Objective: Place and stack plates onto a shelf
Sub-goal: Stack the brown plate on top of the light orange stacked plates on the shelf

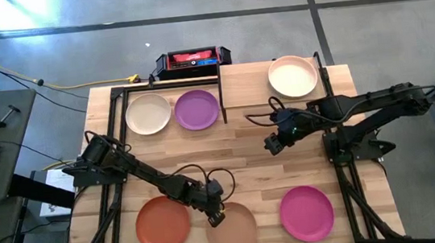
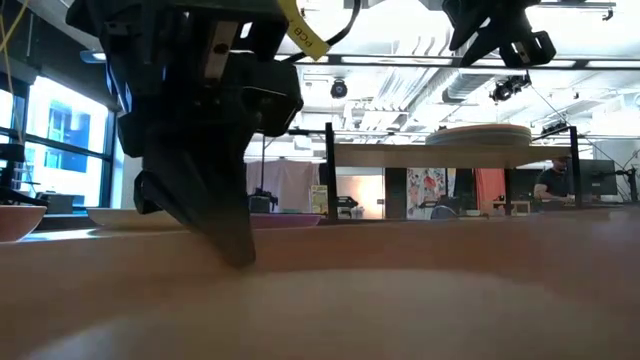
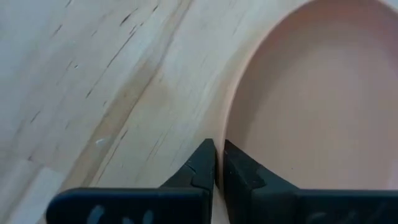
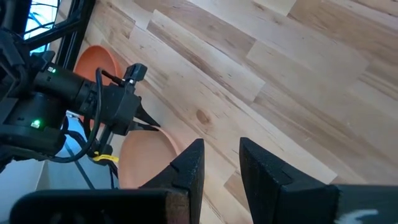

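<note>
The pale wooden surface (image 1: 245, 155) carries five round matte plates directly. At about eleven o'clock a cream plate (image 1: 148, 113) sits just beside a purple plate (image 1: 197, 109). Along the six o'clock edge lie a rust orange plate (image 1: 163, 223) at seven o'clock, a tan plate (image 1: 232, 226) next to it, its rim slightly clear of the orange one, and a magenta plate (image 1: 306, 213) at five o'clock, well apart. At one o'clock a small light-wood shelf on thin black legs (image 1: 247, 83) stands on the surface, bearing another cream plate (image 1: 293, 76).
</note>
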### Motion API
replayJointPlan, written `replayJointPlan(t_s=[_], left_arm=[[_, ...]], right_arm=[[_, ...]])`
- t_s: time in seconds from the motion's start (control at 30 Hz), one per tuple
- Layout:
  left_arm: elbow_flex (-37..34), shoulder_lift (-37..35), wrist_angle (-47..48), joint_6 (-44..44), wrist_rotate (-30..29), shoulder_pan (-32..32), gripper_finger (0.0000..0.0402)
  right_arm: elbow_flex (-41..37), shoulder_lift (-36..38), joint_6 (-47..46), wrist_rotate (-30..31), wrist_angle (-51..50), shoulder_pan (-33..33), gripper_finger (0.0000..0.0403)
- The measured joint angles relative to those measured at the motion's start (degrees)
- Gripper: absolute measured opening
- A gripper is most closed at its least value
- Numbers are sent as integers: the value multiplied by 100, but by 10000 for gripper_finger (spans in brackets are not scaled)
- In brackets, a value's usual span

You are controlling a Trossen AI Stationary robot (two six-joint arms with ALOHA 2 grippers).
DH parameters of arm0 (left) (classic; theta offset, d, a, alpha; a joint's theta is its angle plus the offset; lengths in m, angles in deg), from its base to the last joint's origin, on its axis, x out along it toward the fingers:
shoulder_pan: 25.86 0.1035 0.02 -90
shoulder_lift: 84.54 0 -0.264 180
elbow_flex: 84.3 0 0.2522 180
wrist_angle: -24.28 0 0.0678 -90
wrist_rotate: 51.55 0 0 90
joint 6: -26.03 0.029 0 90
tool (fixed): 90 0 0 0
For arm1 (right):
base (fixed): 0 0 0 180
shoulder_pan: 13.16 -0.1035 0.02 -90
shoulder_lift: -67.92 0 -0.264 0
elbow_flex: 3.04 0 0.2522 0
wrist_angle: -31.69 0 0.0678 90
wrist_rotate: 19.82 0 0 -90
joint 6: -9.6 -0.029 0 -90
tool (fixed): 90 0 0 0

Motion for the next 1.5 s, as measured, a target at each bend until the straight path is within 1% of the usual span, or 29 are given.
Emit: replayJointPlan(t_s=[0.17, 0.27, 0.53, 0.73, 0.9, 1.0, 1.07, 1.13, 1.2, 1.3, 1.5], left_arm=[[-1, -30, 24, 70, 7, 4, 4], [0, -99, 34, 105, 15, 51, 3], [4, -579, 502, 536, -4, 432, 1], [0, -969, 1312, 931, 32, 825, 1], [2, -1123, 1571, 1137, 155, 1081, 1], [-7, -1207, 1778, 1190, 173, 1166, 1], [14, -1204, 1658, 1192, 195, 1228, 1], [-9, -1248, 1792, 1193, 206, 1292, 1], [3, -1248, 1650, 1189, 223, 1359, 1], [4, -1285, 1685, 1193, 225, 1436, 1], [4, -1276, 1676, 1193, 225, 1508, 1]], right_arm=[[0, 0, -22, -5, 0, 0, 83], [0, 0, -276, -16, 3, -48, 83], [0, -167, -1133, -44, 170, -680, 83], [0, -681, -1353, -45, 518, -1079, 83], [2, -1167, -1355, -40, 816, -1233, 83], [2, -1474, -1407, -16, 1216, -1264, 83], [0, -1645, -1414, -12, 1403, -1263, 83], [4, -1814, -1399, 0, 1652, -1263, 83], [0, -1943, -1392, 30, 1670, -1263, 83], [0, -2094, -1416, 146, 1699, -1263, 83], [2, -2340, -1451, 193, 1764, -1263, 83]])
